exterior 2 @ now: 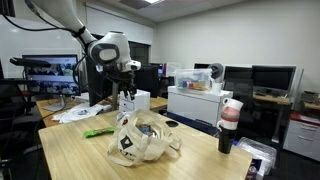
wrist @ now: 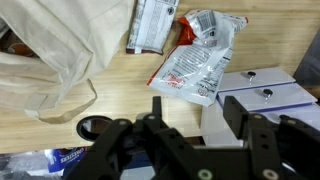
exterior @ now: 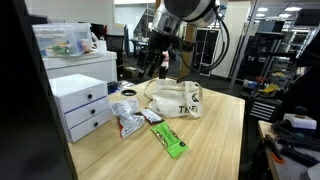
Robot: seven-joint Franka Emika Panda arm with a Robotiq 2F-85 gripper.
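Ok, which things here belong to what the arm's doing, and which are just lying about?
In hand: open gripper, cloth bag, red and silver packet beside it.
Lying about: green packet, white drawers, clear box on the cabinet behind them, stack of cups.

Wooden table (exterior: pixel 215 130), loaded as follows. A cloth bag (exterior: pixel 178 98) is slumped near the centre. A white drawer unit (exterior: pixel 82 103) stands at one edge. A red-and-white packet (exterior: pixel 128 122) and a mostly white packet (wrist: pixel 150 25) lie flat between the bag and the drawer unit. A green packet (exterior: pixel 168 140) lies flat near them.
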